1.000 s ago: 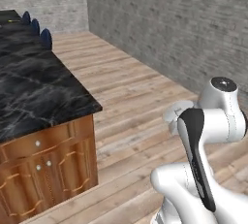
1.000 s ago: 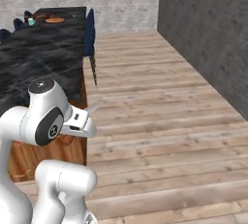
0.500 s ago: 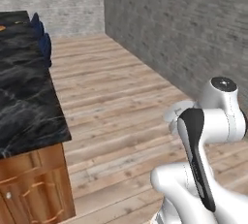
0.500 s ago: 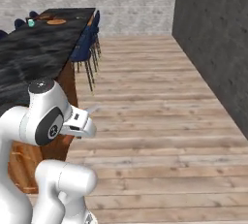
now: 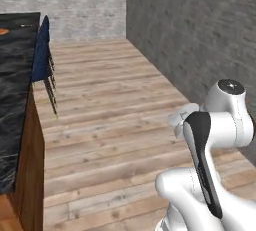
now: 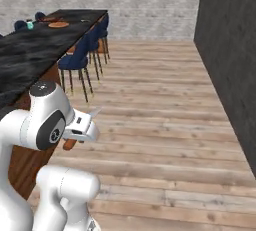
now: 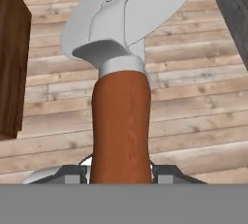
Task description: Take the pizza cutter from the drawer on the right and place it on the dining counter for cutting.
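A pale plank floor runs from near to far, closed at the far end by a light grey brick wall and on the right by a darker grey wall. Dark blue chairs on thin legs line the left side.

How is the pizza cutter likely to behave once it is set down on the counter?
The pizza cutter looks rigid, so it probably won't flex. Its round wheel might let it roll if pushed. The smooth brown handle could slip in a loose grip.
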Tool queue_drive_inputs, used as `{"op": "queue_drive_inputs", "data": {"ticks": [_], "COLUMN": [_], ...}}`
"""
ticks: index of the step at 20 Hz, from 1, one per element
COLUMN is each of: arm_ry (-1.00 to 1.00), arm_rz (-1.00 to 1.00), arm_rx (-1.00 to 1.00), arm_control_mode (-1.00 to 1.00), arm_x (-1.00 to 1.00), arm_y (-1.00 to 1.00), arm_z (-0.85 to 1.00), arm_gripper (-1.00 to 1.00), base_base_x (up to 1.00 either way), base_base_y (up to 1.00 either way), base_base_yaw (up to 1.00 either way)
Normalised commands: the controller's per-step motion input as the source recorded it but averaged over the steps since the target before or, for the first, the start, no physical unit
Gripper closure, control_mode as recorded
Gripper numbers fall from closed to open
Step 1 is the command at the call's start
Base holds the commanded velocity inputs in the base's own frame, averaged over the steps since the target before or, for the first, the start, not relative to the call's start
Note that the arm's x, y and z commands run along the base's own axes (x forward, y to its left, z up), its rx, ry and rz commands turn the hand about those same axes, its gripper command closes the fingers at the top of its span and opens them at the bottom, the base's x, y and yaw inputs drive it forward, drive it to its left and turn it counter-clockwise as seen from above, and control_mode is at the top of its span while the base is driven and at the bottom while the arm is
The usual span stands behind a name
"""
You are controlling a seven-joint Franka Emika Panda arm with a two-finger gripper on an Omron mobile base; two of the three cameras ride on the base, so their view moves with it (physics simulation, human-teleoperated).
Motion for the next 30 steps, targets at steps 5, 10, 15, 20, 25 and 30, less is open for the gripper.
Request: {"op": "queue_drive_inputs", "data": {"ticks": [5, 10, 15, 20, 25, 30], "arm_ry": [0.00, 0.00, 0.00, 0.00, 0.00, 0.00], "arm_rz": [0.00, 0.00, 0.00, 0.00, 0.00, 0.00], "arm_rx": [0.00, 0.00, 0.00, 0.00, 0.00, 0.00], "arm_control_mode": [1.00, 1.00, 1.00, 1.00, 1.00, 1.00], "arm_x": [0.00, 0.00, 0.00, 0.00, 0.00, 0.00], "arm_y": [0.00, 0.00, 0.00, 0.00, 0.00, 0.00], "arm_z": [0.00, 0.00, 0.00, 0.00, 0.00, 0.00], "arm_gripper": [1.00, 1.00, 1.00, 1.00, 1.00, 1.00], "base_base_x": [1.00, 1.00, 1.00, 1.00, 1.00, 1.00], "base_base_y": [-0.93, -0.64, -0.52, -0.62, -0.79, -0.84], "base_base_yaw": [0.29, 0.37, 0.43, 0.44, 0.35, 0.33]}}
